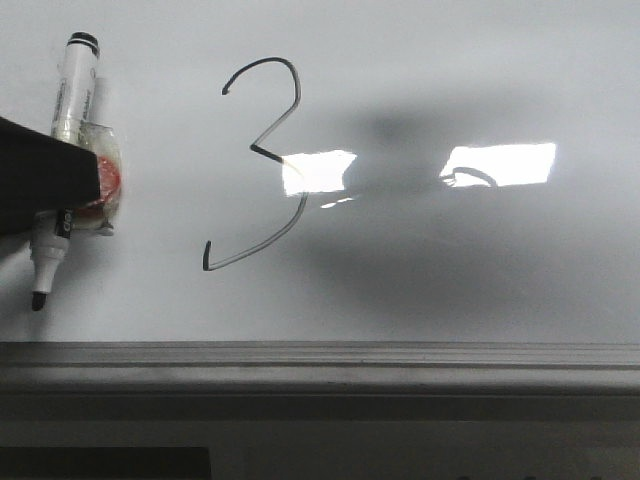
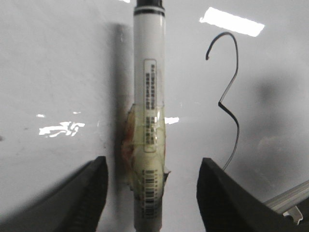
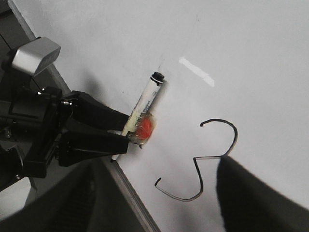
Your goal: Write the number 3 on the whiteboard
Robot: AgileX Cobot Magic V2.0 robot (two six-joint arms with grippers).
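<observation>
One 3 [image 1: 262, 165] drawn on one whiteboard [image 1: 450, 280]; one marker [image 1: 70, 150]. Left end effector [image 3: 126, 133] clamped on marker, tip off board. Right end effector [image 3: 159, 203] spread open, empty.

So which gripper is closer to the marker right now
Left. The left gripper has its fingers either side of the marker, beside the number 3. The right gripper's finger sits past the 3, farther away.

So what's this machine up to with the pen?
It has drawn a number 3 on the whiteboard. The left gripper has a taped black marker between its jaws, off to the left of the finished figure. In the left wrist view the jaws look spread beside the marker, so the grip is unclear.
</observation>
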